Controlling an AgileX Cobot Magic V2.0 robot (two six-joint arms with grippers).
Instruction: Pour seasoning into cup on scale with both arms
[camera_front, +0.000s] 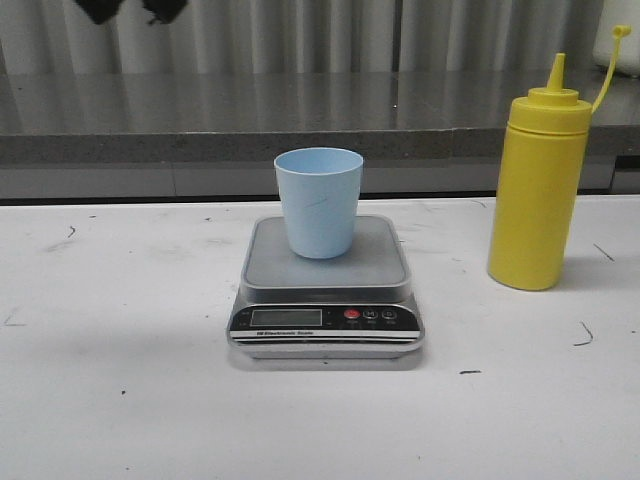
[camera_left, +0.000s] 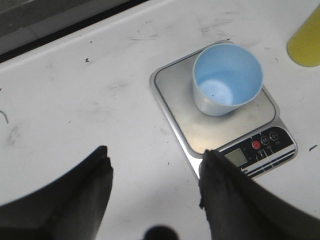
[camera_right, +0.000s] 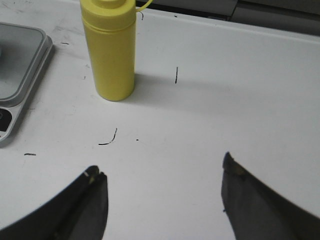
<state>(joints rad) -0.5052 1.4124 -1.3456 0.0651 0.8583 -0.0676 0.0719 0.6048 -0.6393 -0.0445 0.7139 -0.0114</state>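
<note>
while both arms hang above it: the table (camera_front: 120, 400) is white and scuffed
scale (camera_front: 326, 290): middle of the table, lcd digits too small to read
seasoning (camera_front: 537, 180): upright, to the right of the scale, apart from it; cap off on its tether, top cut off in the right wrist view
cup (camera_front: 319, 202): upright on the scale's plate, inside looks empty
left gripper (camera_left: 155, 170): jaws wide apart, holding nothing, high above the table, left of the scale
right gripper (camera_right: 162, 180): jaws wide apart, holding nothing, near the seasoning
</note>
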